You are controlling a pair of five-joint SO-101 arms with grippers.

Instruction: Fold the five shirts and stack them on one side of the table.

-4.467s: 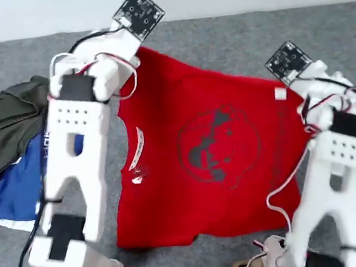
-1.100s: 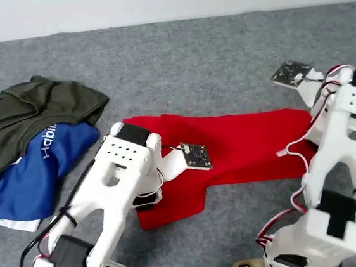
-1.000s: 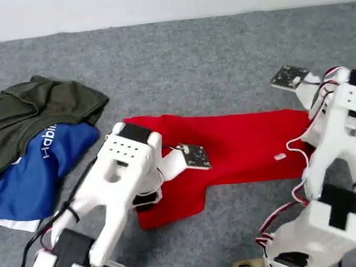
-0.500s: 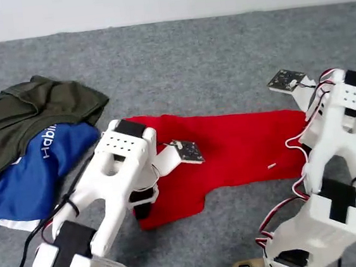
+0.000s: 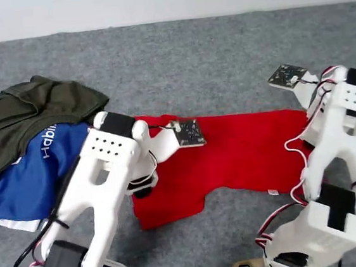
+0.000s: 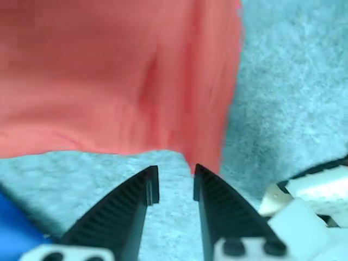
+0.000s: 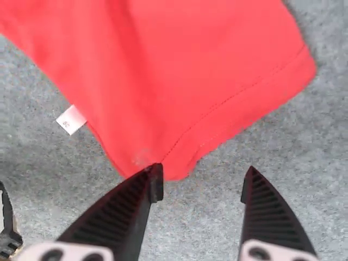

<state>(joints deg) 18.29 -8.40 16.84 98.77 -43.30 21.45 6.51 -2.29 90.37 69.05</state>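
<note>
The red shirt [image 5: 243,146] lies folded into a long band across the middle of the grey carpeted table [image 5: 208,60], with one sleeve jutting toward the arms' bases on its left side. A small white label [image 5: 273,192] pokes out from its near edge by the right arm [image 5: 339,148].

The left arm [image 5: 100,180] bends over the left end of the red shirt. In the left wrist view the left gripper [image 6: 171,185] hangs above the carpet just off the cloth's edge [image 6: 109,70]. Its jaws are parted by a narrow gap with nothing between them. A corner of red fabric seems to brush one fingertip [image 6: 202,173], though blur makes that uncertain.

The right gripper [image 7: 204,185] is spread wide and holds nothing. It hovers over the carpet at the shirt's hemmed corner [image 7: 163,65], which reaches one fingertip [image 7: 156,176], near the label [image 7: 70,120].

At the table's left side sits a loose pile, just beside the red shirt: an olive-green shirt [image 5: 30,117] on top of a blue shirt [image 5: 29,174], with a white garment [image 5: 12,224] showing beneath.
</note>
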